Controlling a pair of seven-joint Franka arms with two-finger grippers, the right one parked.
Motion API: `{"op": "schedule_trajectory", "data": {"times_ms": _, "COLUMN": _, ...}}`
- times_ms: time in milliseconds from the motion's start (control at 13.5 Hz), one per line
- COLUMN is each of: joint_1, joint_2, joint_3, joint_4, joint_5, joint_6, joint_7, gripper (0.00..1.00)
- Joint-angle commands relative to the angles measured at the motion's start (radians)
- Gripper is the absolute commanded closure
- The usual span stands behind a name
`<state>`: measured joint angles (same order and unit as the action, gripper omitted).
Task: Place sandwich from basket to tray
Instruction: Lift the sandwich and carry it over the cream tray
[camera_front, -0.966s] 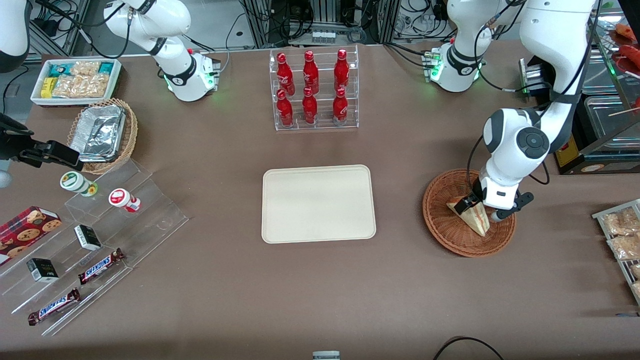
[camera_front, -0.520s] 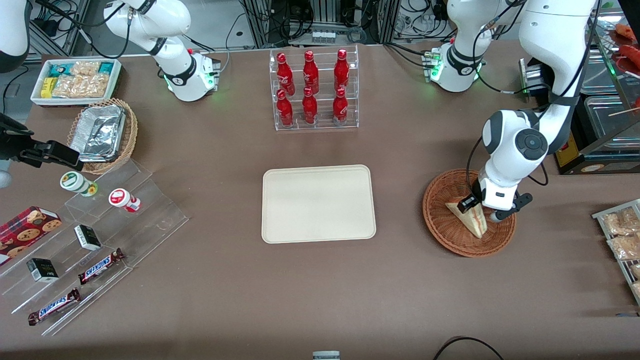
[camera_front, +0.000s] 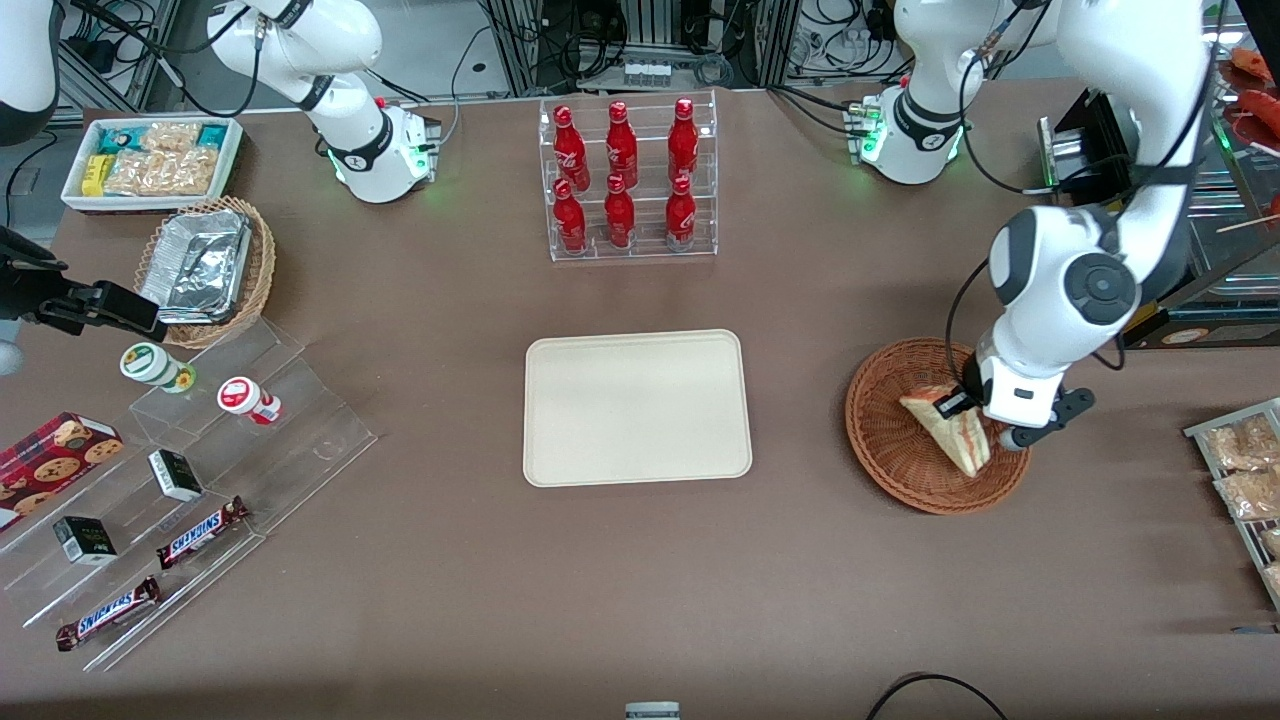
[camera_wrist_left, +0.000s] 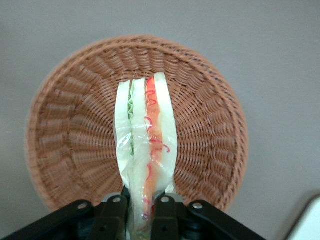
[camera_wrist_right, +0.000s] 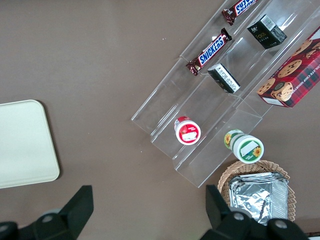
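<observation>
The sandwich (camera_front: 948, 427) (camera_wrist_left: 146, 145) is a clear-wrapped wedge of white bread with red and green filling, held above the round reddish-brown basket (camera_front: 890, 440) (camera_wrist_left: 75, 135). My gripper (camera_front: 975, 422) (camera_wrist_left: 141, 210) is shut on the sandwich's thick end, a black finger pressing each side. The wedge's tip points toward the front camera. In the wrist view the sandwich hangs clear of the basket's woven floor. The cream tray (camera_front: 637, 407) lies flat at the table's middle, toward the parked arm's end from the basket; a corner of the tray (camera_wrist_left: 310, 222) shows in the wrist view.
A clear rack of red bottles (camera_front: 625, 180) stands farther from the front camera than the tray. Snack packets (camera_front: 1245, 470) lie at the working arm's end. Toward the parked arm's end are clear tiered shelves (camera_front: 200, 480) with snacks and a tan foil-filled basket (camera_front: 205, 268).
My gripper has risen and shifted slightly toward the working arm's end, lifting the sandwich off the basket floor. The sandwich stays gripped throughout.
</observation>
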<state>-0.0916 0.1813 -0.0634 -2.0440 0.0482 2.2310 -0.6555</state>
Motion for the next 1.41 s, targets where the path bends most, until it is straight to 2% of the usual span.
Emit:
{"op": "schedule_trajectory", "data": {"times_ms": 0, "joint_1": -0.086, "joint_2": 0.026, "joint_3": -0.004, "joint_4": 0.206, "joint_5": 0.042, "joint_6": -0.203, "joint_7": -0.018, "gripper": 1.00}}
{"op": "schedule_trajectory", "data": {"times_ms": 149, "joint_1": -0.164, "joint_2": 0.061, "joint_3": -0.004, "joint_4": 0.301, "joint_5": 0.042, "joint_6": -0.250, "joint_7": -0.022, "gripper": 1.00}}
{"op": "schedule_trajectory", "data": {"times_ms": 446, "joint_1": -0.328, "joint_2": 0.134, "joint_3": -0.006, "joint_4": 0.396, "joint_5": 0.033, "joint_6": -0.255, "joint_7": -0.026, "gripper": 1.00}}
{"op": "schedule_trajectory", "data": {"times_ms": 743, "joint_1": -0.463, "joint_2": 0.271, "joint_3": -0.006, "joint_4": 0.508, "joint_5": -0.003, "joint_6": -0.246, "joint_7": -0.027, "gripper": 1.00}}
{"op": "schedule_trajectory", "data": {"times_ms": 1041, "joint_1": -0.583, "joint_2": 0.418, "joint_3": -0.006, "joint_4": 0.640, "joint_5": -0.008, "joint_6": -0.243, "joint_7": -0.032, "gripper": 1.00}}
{"op": "schedule_trajectory", "data": {"times_ms": 1338, "joint_1": -0.669, "joint_2": 0.521, "joint_3": -0.004, "joint_4": 0.639, "joint_5": -0.004, "joint_6": -0.052, "joint_7": -0.125, "gripper": 1.00}}
